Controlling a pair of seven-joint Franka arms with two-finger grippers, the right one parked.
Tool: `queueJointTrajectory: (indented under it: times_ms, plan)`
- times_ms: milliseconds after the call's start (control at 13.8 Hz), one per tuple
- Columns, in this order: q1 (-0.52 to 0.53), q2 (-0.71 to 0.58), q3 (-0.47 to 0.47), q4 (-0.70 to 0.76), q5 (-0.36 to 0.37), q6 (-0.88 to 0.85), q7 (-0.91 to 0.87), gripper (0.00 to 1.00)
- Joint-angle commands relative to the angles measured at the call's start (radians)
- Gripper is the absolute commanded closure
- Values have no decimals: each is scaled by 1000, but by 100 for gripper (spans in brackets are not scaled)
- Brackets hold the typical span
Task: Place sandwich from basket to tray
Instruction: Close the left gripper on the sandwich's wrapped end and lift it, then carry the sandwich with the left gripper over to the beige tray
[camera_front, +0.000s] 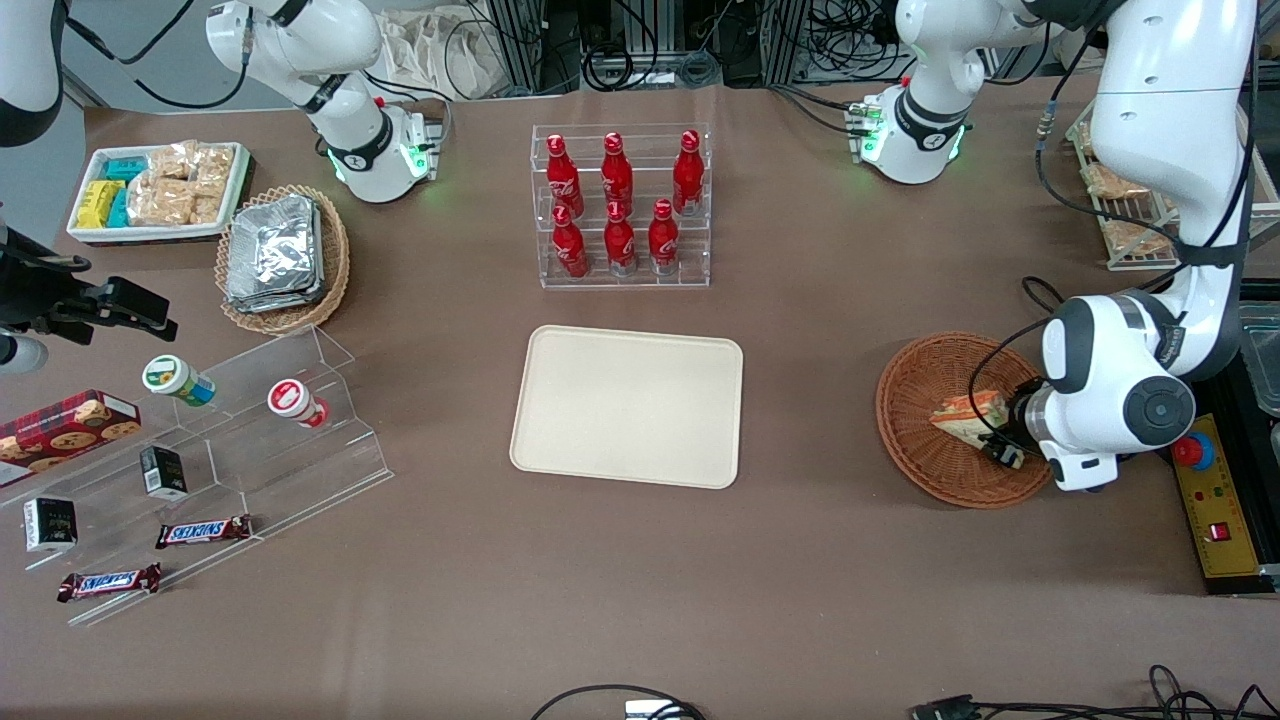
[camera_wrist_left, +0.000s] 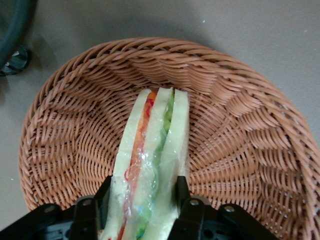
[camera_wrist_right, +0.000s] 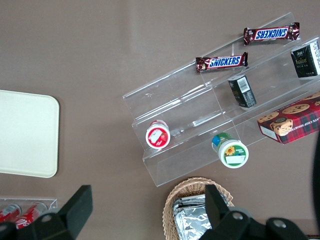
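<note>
Basket (camera_front: 925, 400) sits toward the working arm's end of the table and holds one sandwich (camera_front: 968, 415), nothing else visible in it. Tray (camera_front: 628, 405) lies flat mid-table with its surface bare, well apart from the basket. Nearby rack (camera_front: 623, 205) carries six red bottles (two rows of three).

Gripper (camera_front: 1000, 440) is inside the basket, closed on the sandwich. In the wrist view the two black fingers (camera_wrist_left: 182, 192) press against the outer bread slices of the sandwich (camera_wrist_left: 152, 165), with orange and green layers between them. The sandwich's narrow end points over the woven bottom of the basket (camera_wrist_left: 240, 125).
</note>
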Motion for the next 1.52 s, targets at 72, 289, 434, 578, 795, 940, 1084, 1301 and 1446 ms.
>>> queueJointTrajectory:
  times_ms: [72, 289, 434, 578, 795, 940, 1084, 1301, 1446]
  plan:
    - [-9, 3, -6, 17, -8, 1, -38, 59]
    - [-11, -9, -11, 42, -4, -18, -28, 100]
    - [-26, -34, -29, 76, -3, -62, -27, 100]
    - [-46, -29, -52, 201, -1, -199, -24, 100]
    - [-84, -5, -96, 410, -1, -381, 20, 100]
    - [-103, -8, -153, 456, 0, -400, 185, 100]
    - [-104, -13, -240, 470, -1, -412, 293, 100]
    - [-138, 39, -371, 504, 3, -395, 365, 100]
    - [-216, 128, -387, 510, 6, -337, 445, 100]
